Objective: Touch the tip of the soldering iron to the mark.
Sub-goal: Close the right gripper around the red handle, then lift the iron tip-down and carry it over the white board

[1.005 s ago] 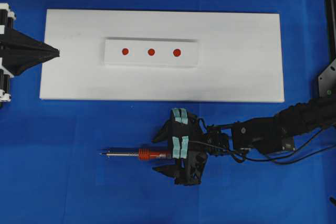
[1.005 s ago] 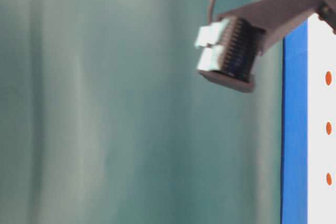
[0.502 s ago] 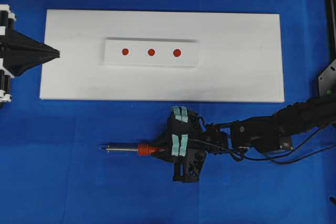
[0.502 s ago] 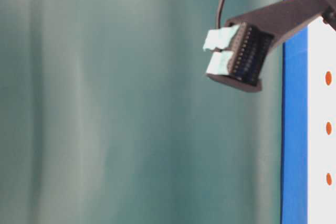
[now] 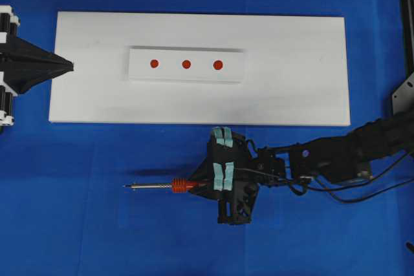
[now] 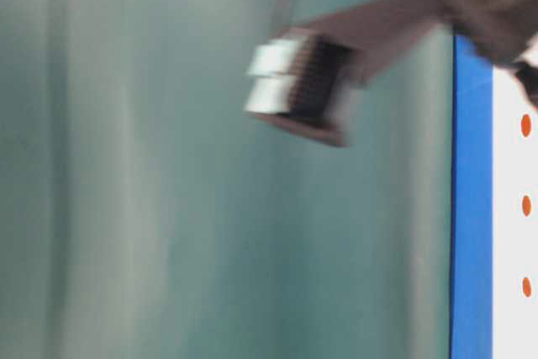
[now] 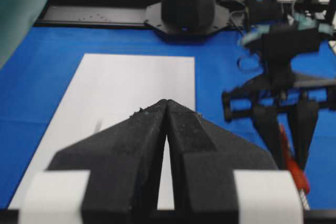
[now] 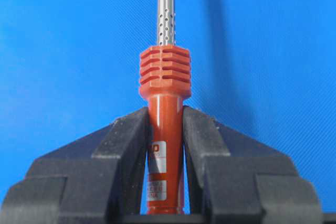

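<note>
The soldering iron (image 5: 162,186) lies level over the blue cloth, its tip pointing left, and its shadow falls a little apart from it. My right gripper (image 5: 208,185) is shut on its orange-red handle (image 8: 164,77), with the thin shaft running out ahead of the jaws. The mark (image 5: 186,64) is the centre one of three red dots on a white block (image 5: 169,73), well away from the tip. My left gripper (image 5: 70,64) rests shut and empty at the white board's left edge, its jaws (image 7: 166,103) pressed together.
The white block sits on a large white board (image 5: 291,82) on blue cloth. A black cord (image 5: 336,193) trails by the right arm. In the table-level view a blurred taped finger (image 6: 294,83) hangs before a green backdrop, with the dots (image 6: 526,205) at the right edge.
My right gripper has closed on the iron's handle. It now holds the iron slightly off the cloth, and its shadow has separated. The left arm has not moved.
</note>
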Motion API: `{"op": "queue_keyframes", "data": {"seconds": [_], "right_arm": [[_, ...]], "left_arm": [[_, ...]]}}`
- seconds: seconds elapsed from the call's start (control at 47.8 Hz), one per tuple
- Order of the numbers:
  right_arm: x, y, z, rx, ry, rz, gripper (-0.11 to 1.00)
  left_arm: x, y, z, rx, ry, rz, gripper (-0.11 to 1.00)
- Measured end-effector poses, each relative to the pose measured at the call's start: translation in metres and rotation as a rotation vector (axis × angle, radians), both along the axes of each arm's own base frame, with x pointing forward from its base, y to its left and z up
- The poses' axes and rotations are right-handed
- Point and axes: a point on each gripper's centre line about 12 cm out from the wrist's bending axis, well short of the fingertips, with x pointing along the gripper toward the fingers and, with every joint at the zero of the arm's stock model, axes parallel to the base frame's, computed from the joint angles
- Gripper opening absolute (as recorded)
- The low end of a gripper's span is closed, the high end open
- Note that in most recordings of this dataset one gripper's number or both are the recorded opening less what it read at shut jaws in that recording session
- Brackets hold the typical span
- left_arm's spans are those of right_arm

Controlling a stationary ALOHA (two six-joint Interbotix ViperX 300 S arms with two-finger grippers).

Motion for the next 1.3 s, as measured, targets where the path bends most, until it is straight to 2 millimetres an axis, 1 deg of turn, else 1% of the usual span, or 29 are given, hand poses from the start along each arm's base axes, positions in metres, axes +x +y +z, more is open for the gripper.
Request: {"op": "queue_keyframes", "data": {"seconds": [0.272,0.398,0.481,0.586,0.858,0.942,1.067,1.235,1.256,1.277,1.298], "right_arm": [[-0.013,-0.015,0.069,-0.017,-0.014,0.051,0.06],[-0.023,-0.016,0.095,-0.016,-0.034,0.076,0.06],[-0.028,-0.016,0.109,-0.017,-0.05,0.089,0.06],[-0.03,-0.016,0.114,-0.019,-0.054,0.094,0.06],[-0.031,-0.017,0.113,-0.036,-0.052,0.104,0.06],[-0.03,-0.022,0.112,-0.052,-0.046,0.103,0.06],[-0.028,-0.041,0.109,-0.081,-0.018,0.075,0.06],[-0.026,-0.076,0.104,-0.149,0.026,0.036,0.06],[-0.026,-0.077,0.105,-0.152,0.024,0.035,0.06],[-0.026,-0.086,0.103,-0.168,0.038,0.024,0.06],[-0.026,-0.09,0.102,-0.177,0.041,0.019,0.06]], "left_arm": [[0.0,0.0,0.0,-0.001,-0.003,0.0,0.0],[0.0,0.0,0.0,-0.001,-0.003,0.0,0.0],[0.0,0.0,-0.001,-0.003,0.0,0.0,0.0],[0.0,0.0,-0.001,-0.002,0.0,0.0,0.0],[0.0,0.0,-0.001,-0.005,0.0,0.0,0.0],[0.0,0.0,-0.002,-0.002,0.001,0.0,0.0],[0.0,0.0,-0.002,-0.003,0.001,0.0,0.0],[-0.001,0.0,-0.003,-0.003,0.003,0.0,0.0],[0.0,0.0,-0.003,-0.003,0.004,0.0,0.0],[-0.001,0.0,-0.003,-0.003,0.003,0.0,0.0],[-0.001,0.0,-0.003,-0.003,0.003,0.0,0.0]]}}
